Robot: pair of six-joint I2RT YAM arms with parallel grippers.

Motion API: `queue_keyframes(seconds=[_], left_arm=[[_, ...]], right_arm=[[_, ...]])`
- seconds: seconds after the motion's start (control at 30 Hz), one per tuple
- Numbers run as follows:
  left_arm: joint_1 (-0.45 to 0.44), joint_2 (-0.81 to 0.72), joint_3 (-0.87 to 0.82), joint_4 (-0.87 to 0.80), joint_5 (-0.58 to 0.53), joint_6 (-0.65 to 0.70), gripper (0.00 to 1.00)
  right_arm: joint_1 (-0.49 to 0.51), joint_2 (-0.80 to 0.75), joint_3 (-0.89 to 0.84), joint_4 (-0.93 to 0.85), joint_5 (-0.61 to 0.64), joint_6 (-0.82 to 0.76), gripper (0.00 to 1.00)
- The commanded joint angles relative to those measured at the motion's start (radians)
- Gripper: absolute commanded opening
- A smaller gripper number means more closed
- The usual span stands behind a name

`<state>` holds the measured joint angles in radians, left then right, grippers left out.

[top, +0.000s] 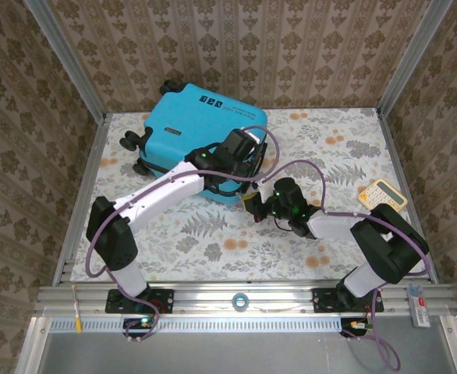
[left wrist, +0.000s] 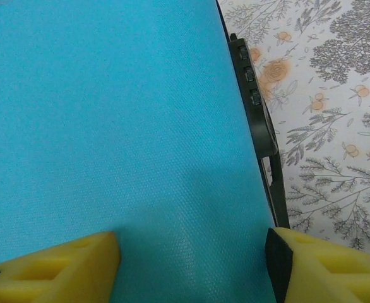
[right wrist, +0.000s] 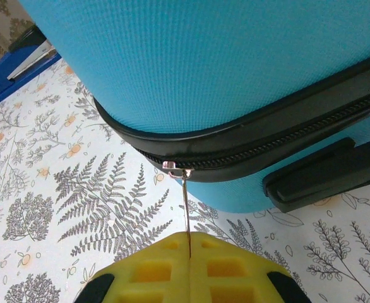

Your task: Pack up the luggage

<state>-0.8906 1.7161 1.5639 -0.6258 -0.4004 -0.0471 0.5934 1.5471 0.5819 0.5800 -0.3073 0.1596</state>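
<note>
Right wrist: your right gripper (right wrist: 189, 245) is pinched tight on the zipper pull (right wrist: 184, 202). Draw it along the luggage (right wrist: 204, 63) seam, never outward. The left gripper (left wrist: 191, 260) hangs spread and empty over the shell, which lies toward the table's (right wrist: 40, 208) far-left corner.

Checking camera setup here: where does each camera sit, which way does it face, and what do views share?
Top external: above and behind the bases, looking down on table, suitcase, left arm, right arm.
Left wrist: over the suitcase, facing its turquoise shell; open left gripper at bottom.
Right wrist: low by the table, facing the suitcase corner; right gripper shut on the zipper pull.
All three share the suitcase.
</note>
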Motion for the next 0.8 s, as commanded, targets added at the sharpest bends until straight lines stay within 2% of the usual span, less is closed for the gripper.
queue_keyframes(seconds=[0.0,0.07,0.17,0.27,0.47,0.77], left_arm=[[0.021,0.040,-0.013,-0.097,-0.018,-0.049,0.65],[0.022,0.038,-0.026,-0.082,0.008,-0.056,0.65],[0.028,0.037,-0.037,-0.068,0.039,-0.067,0.65],[0.035,0.030,-0.045,-0.051,0.061,-0.071,0.64],[0.048,0.019,-0.050,-0.034,0.097,-0.079,0.64],[0.050,0.031,-0.032,-0.040,0.123,-0.093,0.64]], right_arm=[[-0.008,0.035,0.033,0.029,-0.008,-0.023,0.02],[-0.009,0.045,0.035,0.037,-0.020,-0.022,0.14],[-0.008,0.052,0.025,0.053,-0.021,-0.018,0.24],[-0.009,0.053,0.007,0.061,-0.024,-0.027,0.29],[-0.008,0.070,0.012,0.059,-0.037,-0.037,0.38],[-0.006,0.111,0.064,0.079,-0.061,-0.026,0.39]])
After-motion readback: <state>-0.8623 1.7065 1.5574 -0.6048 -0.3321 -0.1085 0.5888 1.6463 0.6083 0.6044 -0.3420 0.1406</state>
